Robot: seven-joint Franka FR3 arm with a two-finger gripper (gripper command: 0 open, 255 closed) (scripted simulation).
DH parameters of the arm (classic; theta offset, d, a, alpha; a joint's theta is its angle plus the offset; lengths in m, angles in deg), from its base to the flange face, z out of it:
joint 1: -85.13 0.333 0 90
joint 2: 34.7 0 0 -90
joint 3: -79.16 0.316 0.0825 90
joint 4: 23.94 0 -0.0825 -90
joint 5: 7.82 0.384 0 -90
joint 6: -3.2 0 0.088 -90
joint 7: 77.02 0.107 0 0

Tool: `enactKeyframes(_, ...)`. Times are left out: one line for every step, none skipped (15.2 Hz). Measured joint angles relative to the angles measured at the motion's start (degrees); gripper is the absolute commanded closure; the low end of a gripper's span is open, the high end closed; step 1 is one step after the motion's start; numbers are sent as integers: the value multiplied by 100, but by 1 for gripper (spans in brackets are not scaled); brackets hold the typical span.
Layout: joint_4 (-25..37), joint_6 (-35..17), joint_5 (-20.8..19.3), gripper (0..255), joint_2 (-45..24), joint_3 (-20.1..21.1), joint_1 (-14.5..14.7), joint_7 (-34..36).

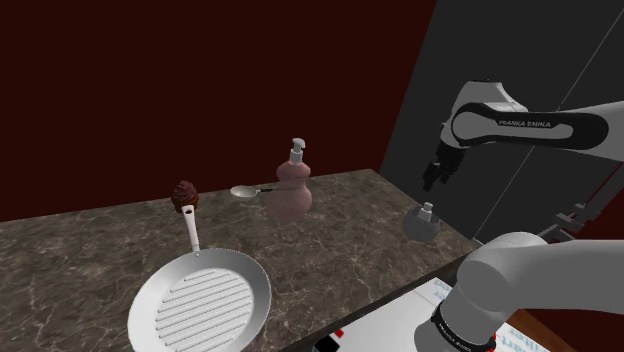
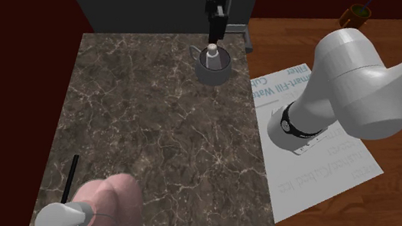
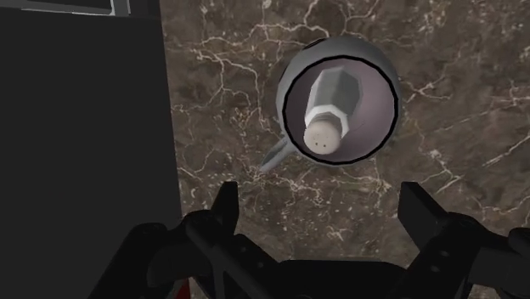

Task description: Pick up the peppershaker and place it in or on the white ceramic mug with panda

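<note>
Faceted grey peppershaker (image 3: 327, 115) inside round grey mug (image 3: 376, 61), dark veined marble counter (image 3: 229, 85) beneath; gripper (image 3: 323, 204) above mug, fingers spread, empty.

A dark marble table (image 1: 340, 250) carried a white ridged grill pan (image 1: 200, 300) at the shoulder view's lower left. A small brown cupcake-like item (image 1: 185, 196) stood at the tip of the pan's handle. A pink pump bottle (image 1: 292, 188) stood upright farther back, with a grey spoon (image 1: 248, 190) just beside it. A white printed sheet (image 2: 323, 175) lay beside the table, next to a wooden floor (image 2: 293, 30).
</note>
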Motion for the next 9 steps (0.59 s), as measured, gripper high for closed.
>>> enactKeyframes(136,197,51,0,66,61,5,-28)
enactKeyframes(284,379,111,0,95,130,26,-38)
enactKeyframes(337,456,148,0,111,179,43,-20)
enactKeyframes(363,487,162,0,111,194,50,-17)
enactKeyframes(377,510,169,0,117,204,52,-17)
enactKeyframes(384,520,173,0,118,208,54,-16)
enactKeyframes(387,524,175,0,118,210,54,-15)
enactKeyframes(388,526,176,0,119,211,55,-15)
enactKeyframes(388,527,176,0,119,212,55,-15)
